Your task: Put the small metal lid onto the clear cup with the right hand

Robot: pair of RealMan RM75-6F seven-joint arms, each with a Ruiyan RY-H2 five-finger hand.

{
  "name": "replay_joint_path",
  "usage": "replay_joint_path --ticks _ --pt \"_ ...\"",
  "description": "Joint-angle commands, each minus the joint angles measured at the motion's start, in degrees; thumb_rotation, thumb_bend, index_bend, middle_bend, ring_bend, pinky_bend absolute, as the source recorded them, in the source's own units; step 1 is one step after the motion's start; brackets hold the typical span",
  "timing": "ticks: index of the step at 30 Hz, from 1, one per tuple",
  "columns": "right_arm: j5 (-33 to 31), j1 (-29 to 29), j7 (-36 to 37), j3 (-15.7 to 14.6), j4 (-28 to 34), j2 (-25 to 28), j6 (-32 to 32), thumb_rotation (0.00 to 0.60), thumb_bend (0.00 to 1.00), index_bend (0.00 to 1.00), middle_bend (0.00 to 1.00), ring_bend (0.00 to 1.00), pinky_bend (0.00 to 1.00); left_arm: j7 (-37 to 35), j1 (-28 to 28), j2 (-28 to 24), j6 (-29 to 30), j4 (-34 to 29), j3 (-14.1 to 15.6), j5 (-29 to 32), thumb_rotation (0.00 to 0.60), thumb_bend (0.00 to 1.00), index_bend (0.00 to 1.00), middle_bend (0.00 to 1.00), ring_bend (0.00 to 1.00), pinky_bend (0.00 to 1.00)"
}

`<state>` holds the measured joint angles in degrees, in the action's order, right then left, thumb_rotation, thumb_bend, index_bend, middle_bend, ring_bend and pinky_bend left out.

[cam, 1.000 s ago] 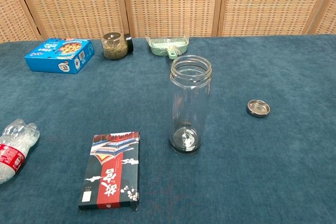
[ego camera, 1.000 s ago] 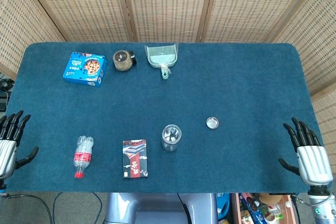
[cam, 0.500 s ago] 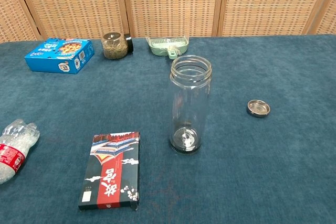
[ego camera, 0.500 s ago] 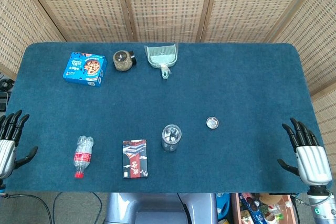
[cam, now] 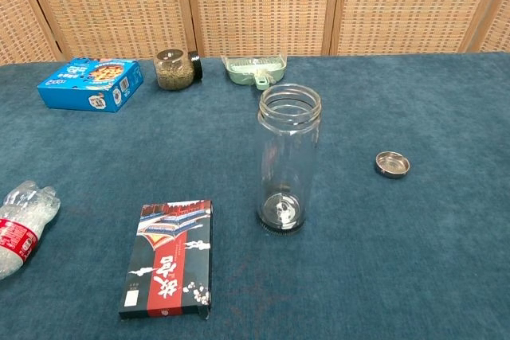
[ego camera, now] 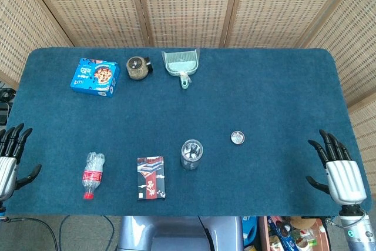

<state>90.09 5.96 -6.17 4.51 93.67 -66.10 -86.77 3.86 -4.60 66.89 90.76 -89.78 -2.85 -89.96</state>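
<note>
Since the right hand (ego camera: 342,173) hangs at the tabletop's (ego camera: 276,95) near right edge with its fingers spread and nothing in them, the task looks to be at its very start: the reach has only just begun. The small metal lid (ego camera: 237,138) lies flat on the cloth, well apart from that hand, ahead of it and toward the robot's left. Just past the lid in the same direction stands the clear cup (cam: 288,163), upright, mouth open, empty. The next move calls for carrying the right hand inward over the lid and pinching its low rim, a shallow grip on a thin part, then lifting it across to the cup's mouth. The left hand (ego camera: 10,160) is likewise open but idle at the opposite edge.

Dark blue carpet-like cloth covers the tabletop, and woven cane screens in wooden frames close off the room behind it.
</note>
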Motion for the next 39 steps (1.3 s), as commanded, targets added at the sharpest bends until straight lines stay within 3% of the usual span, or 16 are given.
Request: replay_joint_path --ticks 1,14,21,32,39 --pt "-0.6 2.3 -1.3 1.1 2.1 0.7 3.0 0.6 0.17 0.28 0.0 0.0 0.24 0.4 -0.1 0.1 -0.1 0.0 0.0 0.0 0.6 0.3 0.0 0.0 0.0 0.0" --pt "-10.5 12.4 -13.2 6.6 9.0 -0.9 16.5 0.6 0.21 0.39 0.07 0.0 0.3 0.7 -0.5 0.5 -1.1 0.2 0.1 0.3 0.6 0.3 0.0 0.0 0.0 0.0" --pt "-16.4 16.8 -19.7 7.3 7.6 -4.8 21.7 0.6 0.31 0.42 0.09 0.0 0.32 0.9 -0.8 0.8 -1.9 0.6 0.0 0.6 0.6 0.3 0.0 0.0 0.0 0.0" --pt "-24.7 22.4 -24.3 8.3 3.8 -10.7 26.1 0.6 0.34 0.43 0.1 0.0 0.34 1.4 -1.0 1.2 -2.1 0.8 0.2 0.2 0.6 0.3 0.0 0.0 0.0 0.0" --pt "-28.2 25.5 -26.4 8.7 1.1 -13.7 27.3 0.6 0.4 0.45 0.12 0.0 0.36 1.5 -1.2 1.3 -2.4 1.1 0.2 0.4 0.6 0.3 0.0 0.0 0.0 0.0"
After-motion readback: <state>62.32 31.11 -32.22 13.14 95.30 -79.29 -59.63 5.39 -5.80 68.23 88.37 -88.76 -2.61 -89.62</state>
